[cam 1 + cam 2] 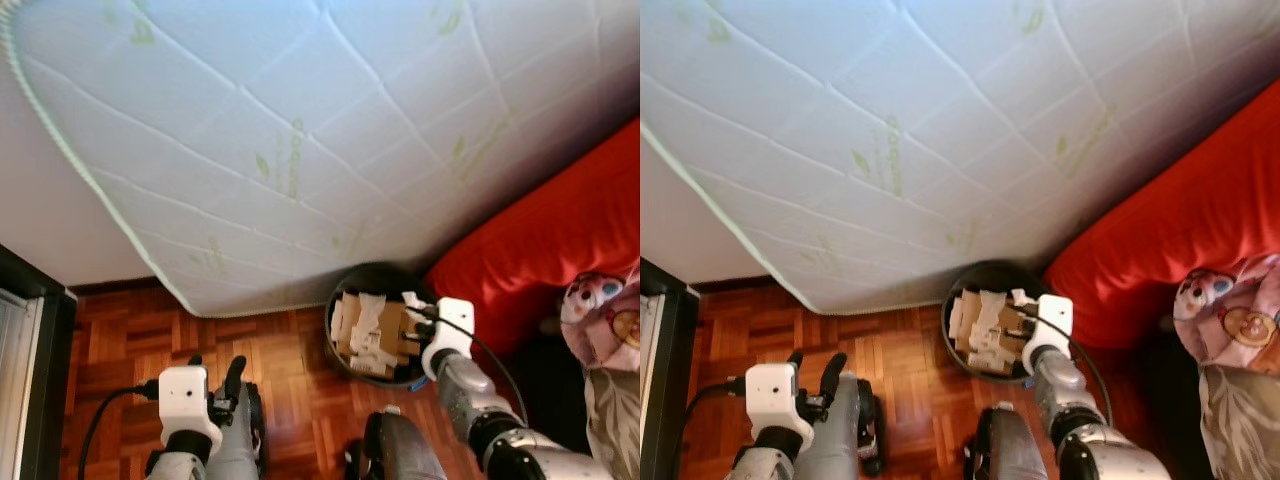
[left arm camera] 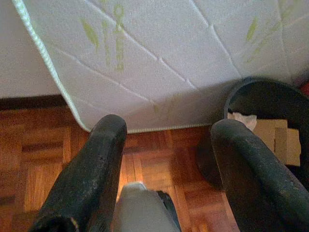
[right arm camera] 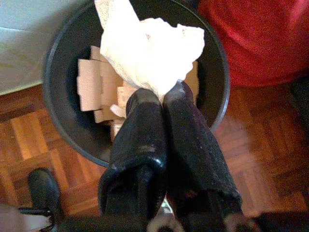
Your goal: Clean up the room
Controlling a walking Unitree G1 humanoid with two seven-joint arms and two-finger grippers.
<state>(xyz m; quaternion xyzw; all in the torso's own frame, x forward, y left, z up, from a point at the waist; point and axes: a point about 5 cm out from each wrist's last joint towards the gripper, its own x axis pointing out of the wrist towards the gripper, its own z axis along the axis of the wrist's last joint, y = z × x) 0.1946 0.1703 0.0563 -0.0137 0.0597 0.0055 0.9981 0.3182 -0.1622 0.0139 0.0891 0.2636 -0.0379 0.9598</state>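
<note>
One black bin on parquet, beside mattress, holds cardboard pieces. Right end effector pinches crumpled white paper over the bin. Left end effector spread, empty, above floor.

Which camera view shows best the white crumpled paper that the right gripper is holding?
The right wrist view: the white crumpled paper is large there, pinched in the right gripper over the black bin. In the eye views it is a small white scrap at the bin. The left wrist view shows a white scrap inside the bin.
</note>
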